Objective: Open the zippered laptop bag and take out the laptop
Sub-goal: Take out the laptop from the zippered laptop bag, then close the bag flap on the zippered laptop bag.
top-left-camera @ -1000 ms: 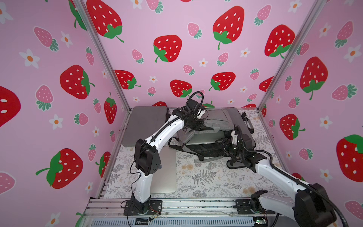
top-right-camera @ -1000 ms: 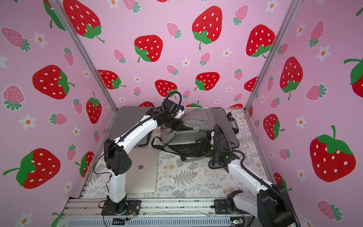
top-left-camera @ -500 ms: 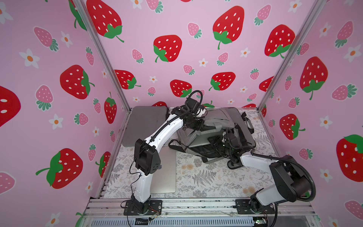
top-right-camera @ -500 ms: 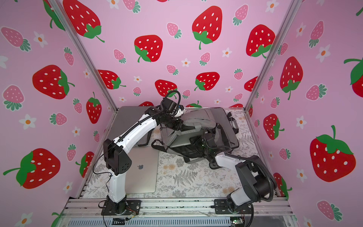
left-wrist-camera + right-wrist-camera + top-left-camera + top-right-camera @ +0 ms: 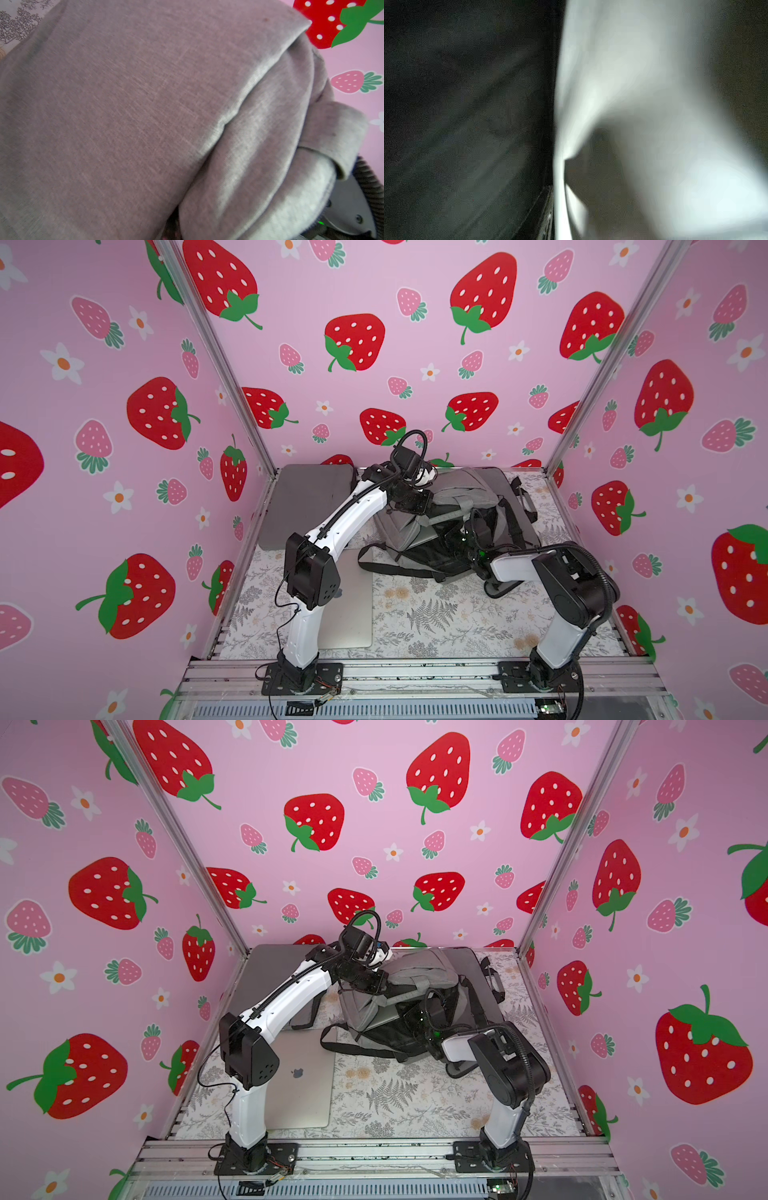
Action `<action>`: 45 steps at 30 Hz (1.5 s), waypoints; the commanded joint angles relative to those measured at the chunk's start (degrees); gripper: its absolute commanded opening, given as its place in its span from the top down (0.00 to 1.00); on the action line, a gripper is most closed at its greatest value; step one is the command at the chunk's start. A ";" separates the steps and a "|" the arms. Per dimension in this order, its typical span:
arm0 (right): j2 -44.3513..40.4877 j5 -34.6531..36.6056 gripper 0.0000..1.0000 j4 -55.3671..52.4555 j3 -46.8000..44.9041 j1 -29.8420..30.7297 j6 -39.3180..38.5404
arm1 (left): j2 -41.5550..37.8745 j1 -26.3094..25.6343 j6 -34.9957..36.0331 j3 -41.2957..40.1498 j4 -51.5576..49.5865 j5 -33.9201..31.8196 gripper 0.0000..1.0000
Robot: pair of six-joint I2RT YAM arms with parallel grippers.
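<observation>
Grey bag [image 5: 469, 489], its top pinched in the left claw [image 5: 409, 506]. Just below, the laptop [image 5: 420, 536] shows one edge: likely stiff, slick, heavy; take that edge. Beside it, inside, the right claw [image 5: 460, 543]; spread or not, can't tell.

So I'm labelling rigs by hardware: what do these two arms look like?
Both the left arm and right arm have white link shells with boxy black joint housings. A black ribbed cable conduit runs along each; a green light glows near the right wrist.

Unzipped grey bag [image 5: 461, 489], laptop [image 5: 417, 537] inside.
</observation>
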 commanded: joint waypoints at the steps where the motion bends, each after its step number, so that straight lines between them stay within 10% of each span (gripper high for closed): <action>1: 2.03 1.86 0.64 8.91 2.16 0.45 3.81 | -0.17 -0.58 -2.74 4.05 2.91 9.36 1.00; 14: 5.25 2.73 1.00 15.15 2.86 0.24 4.20 | 1.33 -0.49 -1.98 2.82 1.76 12.42 1.00; 33: -20.00 -4.03 1.00 -2.43 -6.08 -3.61 -7.48 | 2.82 2.23 -6.37 -0.02 6.70 10.31 0.96; 45: -38.40 -21.29 1.00 -29.12 -5.47 -16.84 -15.18 | 4.14 1.99 -6.04 -1.87 8.98 9.77 0.82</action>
